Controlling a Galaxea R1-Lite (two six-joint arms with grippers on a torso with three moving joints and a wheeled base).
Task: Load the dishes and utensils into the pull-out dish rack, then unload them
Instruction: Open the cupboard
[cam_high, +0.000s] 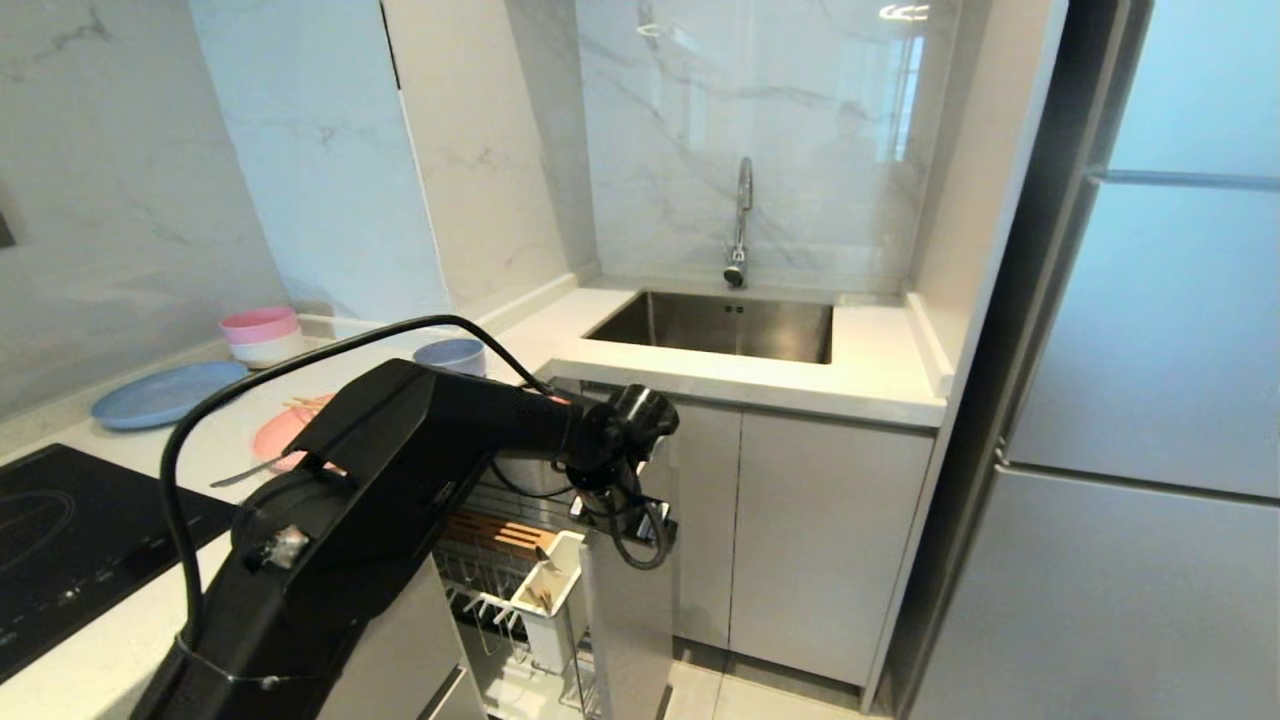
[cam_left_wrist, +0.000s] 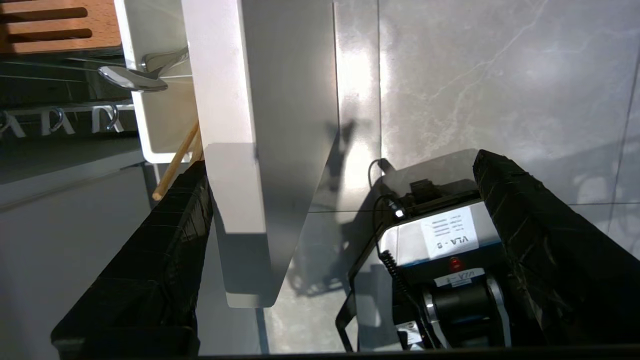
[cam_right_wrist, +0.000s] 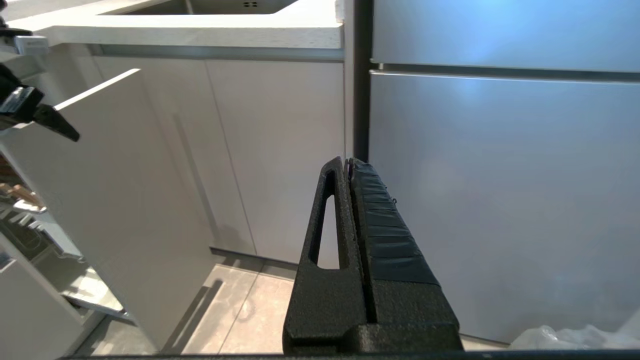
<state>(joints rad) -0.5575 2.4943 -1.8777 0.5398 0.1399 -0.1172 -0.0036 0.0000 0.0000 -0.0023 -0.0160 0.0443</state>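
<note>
1. The left gripper (cam_left_wrist: 345, 210) hangs above the pull-out dish rack (cam_high: 520, 590), fingers spread wide and holding nothing, 1 finger (cam_left_wrist: 150, 265) on each side of the grey front panel (cam_left_wrist: 260, 150).
2. The white utensil cup (cam_high: 548, 590) holds chopsticks (cam_left_wrist: 176, 162) and a silver spoon (cam_left_wrist: 132, 79).
3. The pink plate (cam_high: 280, 432) and blue-grey bowl (cam_high: 452, 354) sit on the counter (cam_high: 860, 370).
4. The right gripper (cam_right_wrist: 348, 165) is clenched empty, parked beside the fridge (cam_right_wrist: 500, 175).
</note>
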